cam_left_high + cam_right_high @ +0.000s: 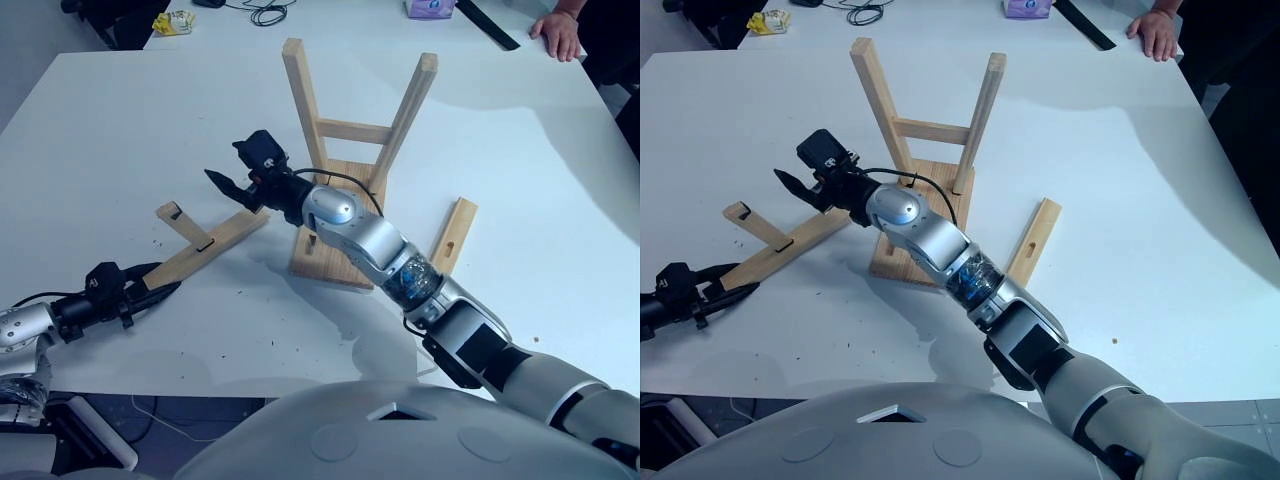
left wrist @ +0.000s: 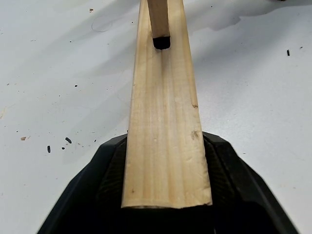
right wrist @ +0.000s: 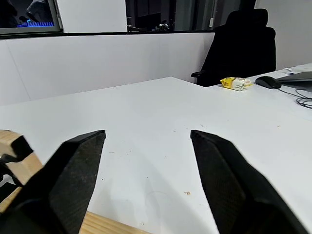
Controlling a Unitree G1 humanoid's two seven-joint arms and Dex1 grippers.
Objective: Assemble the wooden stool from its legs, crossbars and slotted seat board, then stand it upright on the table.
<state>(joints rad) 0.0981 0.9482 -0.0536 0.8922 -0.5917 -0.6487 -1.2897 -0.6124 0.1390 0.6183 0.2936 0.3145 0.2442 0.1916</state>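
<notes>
While the left pincer (image 1: 160, 281) is clamped shut on the near end of a loose leg (image 1: 215, 240), the right pincer (image 3: 147, 146) is spread wide just above that leg's far end, gripping nothing. That leg lies flat on the table (image 1: 120, 130), its long axis running diagonally from the robot's near left up towards the middle, with a short crossbar stub (image 1: 182, 222) sticking up from its top face. Just past it the seat board (image 1: 322, 265) lies flat with two legs (image 1: 303, 95) pointing up and away, joined by a crossbar (image 1: 355, 131). Another slotted leg (image 1: 453, 237) lies to its right.
</notes>
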